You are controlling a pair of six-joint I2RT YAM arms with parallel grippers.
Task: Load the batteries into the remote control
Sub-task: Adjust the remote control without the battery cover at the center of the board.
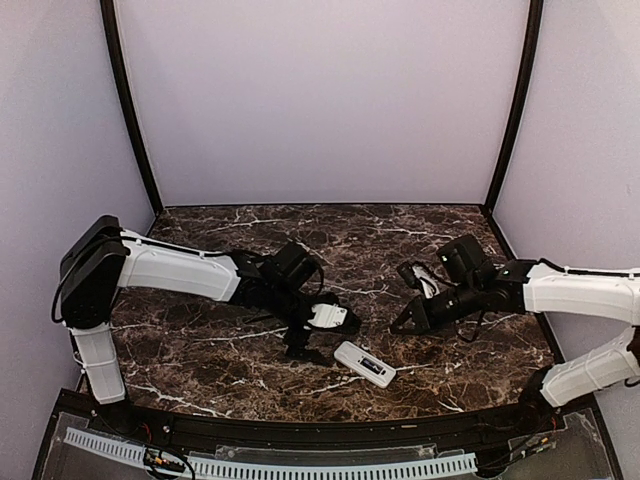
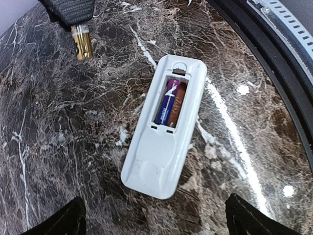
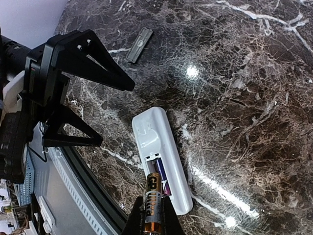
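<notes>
The left gripper [image 3: 117,115] hangs with its claw spread wide and holding nothing. Beside it, at the middle of the near edge of the table [image 1: 200,350], the remote control [image 2: 164,127] lies face down with its bay open and a purple battery [image 2: 166,103] seated inside. Further right, clear of the remote, the right gripper [image 3: 152,220] pinches the second battery [image 3: 152,196] by one end. That battery looks light, stiff and slick, so a firm grip near mid-length would probably stop it swivelling.

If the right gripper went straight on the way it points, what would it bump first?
The battery in the right gripper would probably touch the remote control first, at its open bay. Depth is unclear.
</notes>
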